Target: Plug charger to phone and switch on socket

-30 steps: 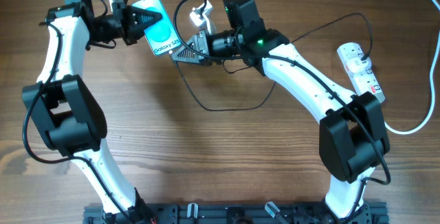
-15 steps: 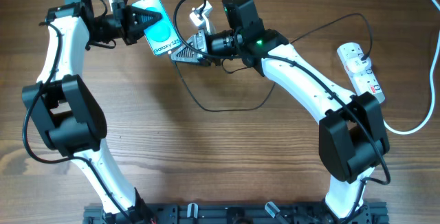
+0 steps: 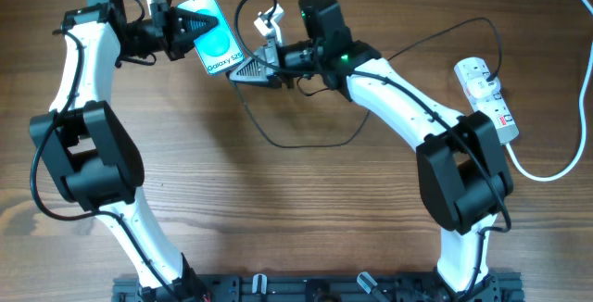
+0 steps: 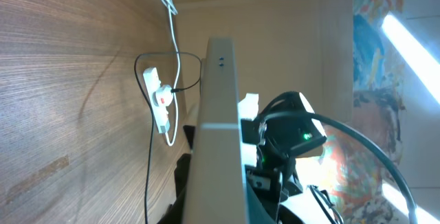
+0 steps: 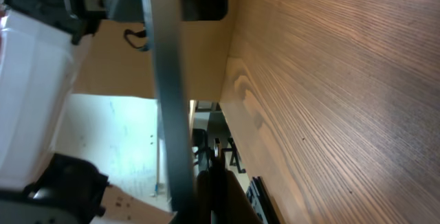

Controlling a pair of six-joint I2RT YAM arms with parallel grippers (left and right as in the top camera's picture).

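The phone [image 3: 217, 41], light blue with a teal oval, is held up off the table at the back left, with my left gripper [image 3: 197, 27] shut on its far end. In the left wrist view it shows edge-on as a pale slab [image 4: 218, 128] between the fingers. My right gripper [image 3: 243, 69] sits at the phone's lower right end, shut on the charger's tip. The charger's black cable [image 3: 301, 145] loops across the table to the socket [image 3: 488, 98] at the right. In the right wrist view the phone's edge [image 5: 165, 93] stands just left of my shut right gripper [image 5: 216, 200].
A thick white cord [image 3: 556, 168] runs from the socket along the right edge. The socket [image 4: 159, 102] and its cord also show in the left wrist view. Bare wooden table [image 3: 296, 219] lies between the two arm bases.
The right arm has swung a little left, bringing its gripper closer against the phone's end. The left arm and phone have stayed still.
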